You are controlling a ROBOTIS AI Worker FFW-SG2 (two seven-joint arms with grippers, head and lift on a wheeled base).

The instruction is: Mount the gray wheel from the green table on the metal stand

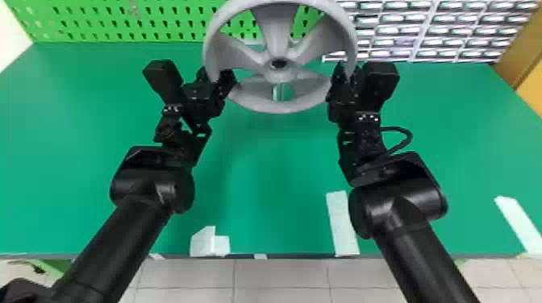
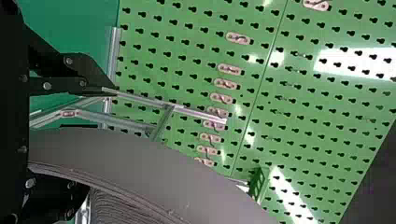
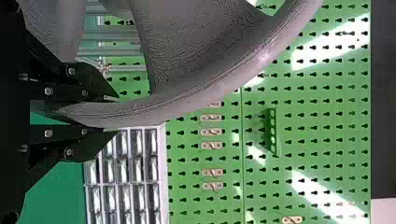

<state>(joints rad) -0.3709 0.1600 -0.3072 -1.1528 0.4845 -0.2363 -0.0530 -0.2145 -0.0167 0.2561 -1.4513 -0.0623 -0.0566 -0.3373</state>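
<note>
The gray wheel (image 1: 279, 73) is raised above the far part of the green table (image 1: 258, 177), between my two grippers. My left gripper (image 1: 219, 78) is partly shut around one side of its rim. In the left wrist view, a gap separates one finger of the left gripper (image 2: 102, 139) from the wheel rim (image 2: 135, 154). At the opposite side my right gripper (image 1: 342, 82) is shut on the rim; in the right wrist view, the right gripper (image 3: 116, 115) pinches the wheel (image 3: 187, 95). Bars of the metal stand (image 2: 161, 122) show beyond the wheel, partly covered by it.
A green pegboard (image 1: 121, 24) rises behind the table, beside a rack of small bins (image 1: 427, 30) at the back right. White pieces (image 1: 209, 241) and a white strip (image 1: 342, 223) lie near the table's front edge, with another strip (image 1: 518, 221) at far right.
</note>
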